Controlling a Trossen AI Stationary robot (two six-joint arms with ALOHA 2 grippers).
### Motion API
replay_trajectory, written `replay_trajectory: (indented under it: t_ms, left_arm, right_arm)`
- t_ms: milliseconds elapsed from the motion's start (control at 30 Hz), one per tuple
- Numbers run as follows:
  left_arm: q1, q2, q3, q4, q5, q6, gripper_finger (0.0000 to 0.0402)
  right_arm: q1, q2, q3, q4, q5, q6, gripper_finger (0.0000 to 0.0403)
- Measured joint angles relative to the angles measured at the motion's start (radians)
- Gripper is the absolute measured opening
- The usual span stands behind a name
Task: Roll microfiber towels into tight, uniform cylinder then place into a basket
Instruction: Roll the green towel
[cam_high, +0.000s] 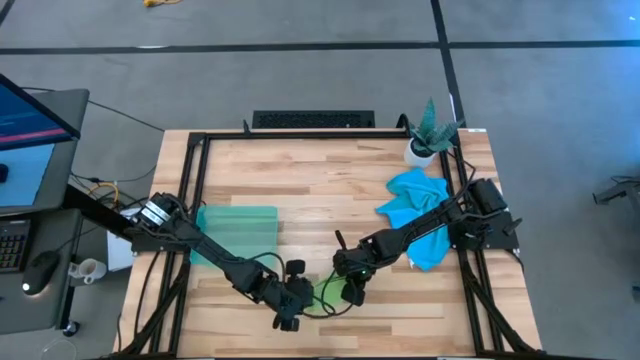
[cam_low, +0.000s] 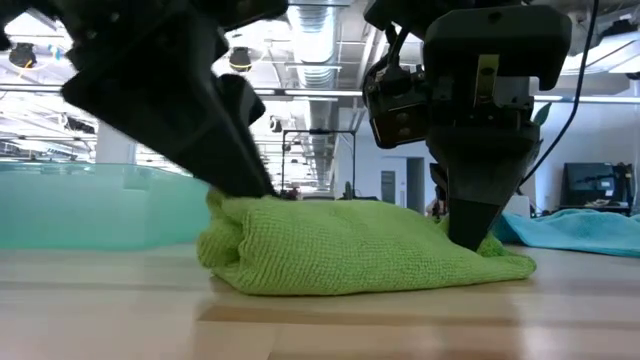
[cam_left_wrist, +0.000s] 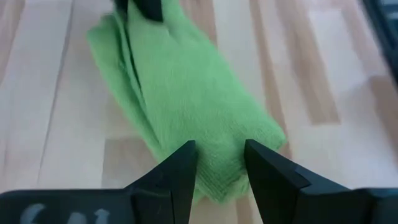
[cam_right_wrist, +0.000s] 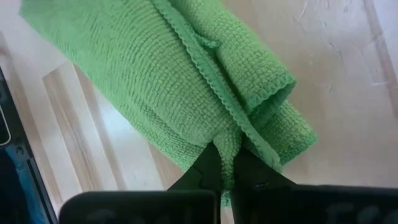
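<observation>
The lime green towel (cam_low: 350, 255), folded into a thick, loosely rolled bundle, lies on the wooden table near its front edge (cam_high: 325, 292). My right gripper (cam_right_wrist: 227, 155) stands at the bundle's right end, shut on the cloth. My left gripper (cam_left_wrist: 221, 155) is open at the bundle's left end, with that end showing between its two fingers. The sky blue towel (cam_high: 415, 215) lies crumpled at the right, under the right arm. The teal basket (cam_high: 235, 232) stands at the left, under the left arm. My left gripper comes at the green towel's left end (cam_left_wrist: 217, 140) slanting down from the table's left, one open finger on each side of it. In the low view a fingertip (cam_low: 258, 190) meets the top of the bundle. The towel lies on the table. My right gripper pinches the hemmed edge and the folds at the green towel's right end (cam_right_wrist: 231, 134) between its two fingers. The fingers point steeply down from above. That end (cam_low: 500, 262) stays on the table, and the cloth there is slack.
A potted plant (cam_high: 430, 135) stands at the far right corner. A black frame (cam_high: 200, 140) runs round the tabletop. Bare wood lies across the table's middle and far half (cam_high: 310, 175).
</observation>
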Motion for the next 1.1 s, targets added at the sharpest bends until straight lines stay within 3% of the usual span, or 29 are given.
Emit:
replay_trajectory:
  t_ms: [167,533,833,967,1100]
  left_arm:
    - [0.001,0.000,-0.001,-0.083,0.002,-0.029,0.0118]
    - [0.003,0.000,0.000,-0.095,0.024,-0.001,0.0092]
    - [-0.013,-0.098,0.076,-0.248,-0.093,0.061,0.0088]
    - [-0.028,-0.126,0.086,-0.187,-0.133,0.087,0.0088]
    - [-0.031,-0.073,0.086,-0.074,-0.088,0.131,0.0088]
  right_arm:
    - [0.000,0.001,0.000,0.013,-0.008,0.000,0.0027]
    - [-0.001,0.002,-0.001,0.026,-0.017,0.000,0.0031]
    - [0.000,0.002,-0.001,0.024,-0.019,0.000,0.0034]
    - [0.000,0.002,0.000,0.025,-0.019,0.000,0.0034]
    - [0.000,0.002,0.000,0.025,-0.019,0.000,0.0032]
